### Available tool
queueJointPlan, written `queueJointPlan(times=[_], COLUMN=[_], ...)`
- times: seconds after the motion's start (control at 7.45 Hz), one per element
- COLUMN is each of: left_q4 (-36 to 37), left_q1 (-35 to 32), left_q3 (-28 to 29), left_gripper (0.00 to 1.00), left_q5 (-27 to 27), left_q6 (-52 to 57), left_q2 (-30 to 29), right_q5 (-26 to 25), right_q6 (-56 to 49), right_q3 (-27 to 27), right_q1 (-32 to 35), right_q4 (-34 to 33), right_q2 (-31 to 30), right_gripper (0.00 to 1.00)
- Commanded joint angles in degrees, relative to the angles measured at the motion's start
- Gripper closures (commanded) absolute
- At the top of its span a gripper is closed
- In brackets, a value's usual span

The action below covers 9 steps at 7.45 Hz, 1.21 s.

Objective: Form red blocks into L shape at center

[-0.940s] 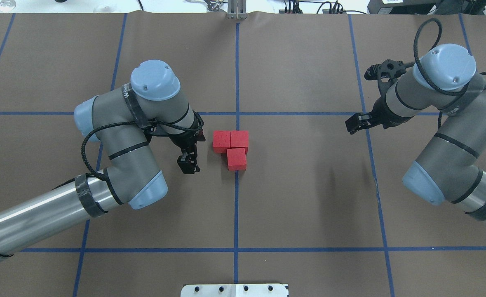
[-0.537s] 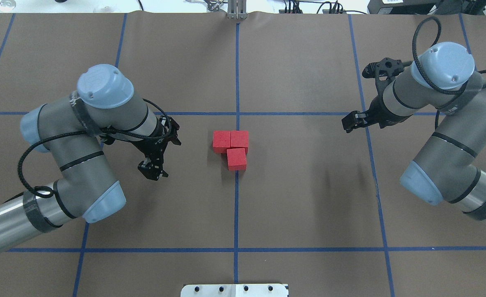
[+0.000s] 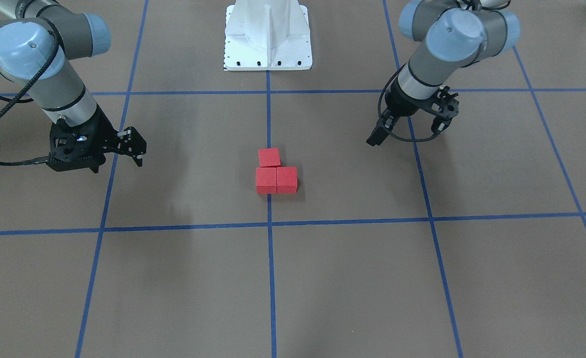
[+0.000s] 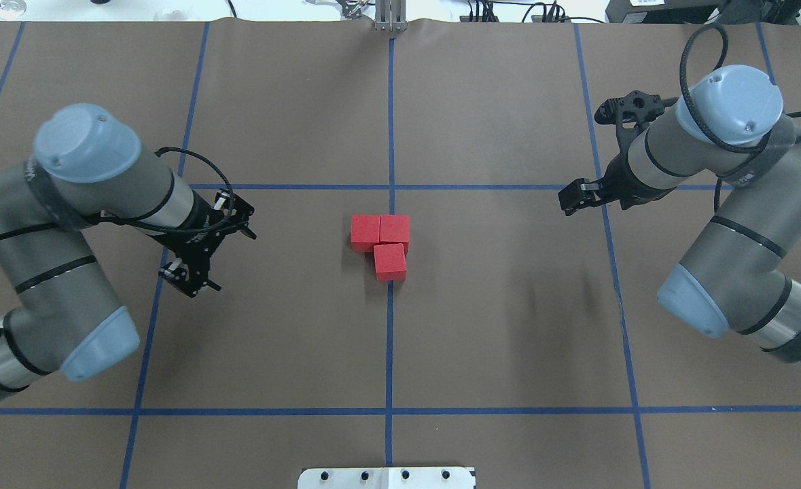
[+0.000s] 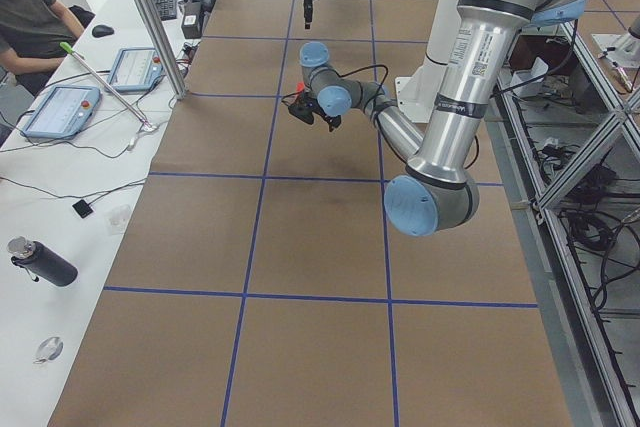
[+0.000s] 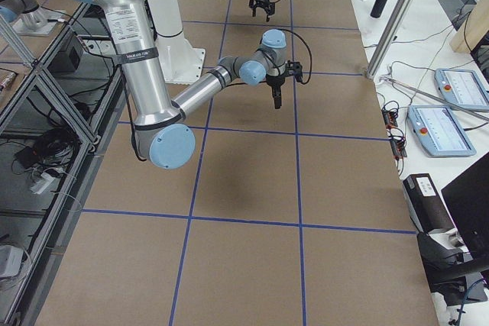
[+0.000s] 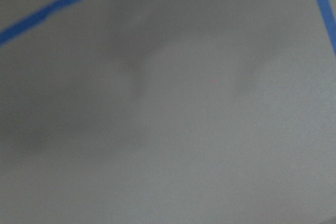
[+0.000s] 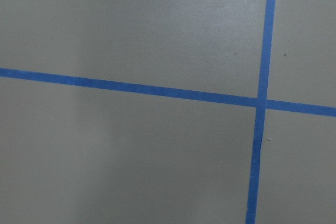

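The left gripper (image 4: 188,280), black and two-fingered, has been drawn back from just beside the three small matte red blocks (image 4: 381,246) towards the table's left side. A wide stretch of bare brown paper is now left between them. Its tip has been brought over the blue tape line (image 4: 149,319) on that side. The grey left arm (image 4: 67,224) has been swung outward with it, and its pale blue wrist cap (image 4: 87,141) has been carried well to the left. The black right gripper (image 4: 572,198) has been shifted only slightly, a little towards the centre and the table's far edge.
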Motion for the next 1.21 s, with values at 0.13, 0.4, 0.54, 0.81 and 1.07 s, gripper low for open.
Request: queueJointPlan(times=[0.13,0.4,0.54,0.81,1.07], left_q4=[-1.04,-4.54,-4.56,-4.47,-4.21], left_q1=[-8.04,-16.98,-23.37,-36.56,-38.73], left_q3=[-8.69,-8.19,-4.44,7.06,10.45], left_gripper=[0.0,0.0,0.0,0.0,0.0], left_q5=[-0.02,-0.54,-1.5,-13.94,-14.25], left_q6=[31.92,49.94,63.44,85.97,92.05], left_q2=[15.74,22.61,23.34,21.34,19.92], right_q5=[8.34,14.93,18.45,18.92,19.01], right_q6=[-7.01,-22.9,-29.93,-46.89,-48.19], right_q3=[1.35,-1.18,-4.85,-14.86,-16.31], right_q1=[9.72,21.57,28.16,35.66,37.01], right_q4=[-0.01,-0.89,-0.89,-0.89,-0.98], right_q2=[-4.32,-8.02,-8.73,-7.86,-6.98], right_gripper=[0.0,0.0,0.0,0.0,0.0])
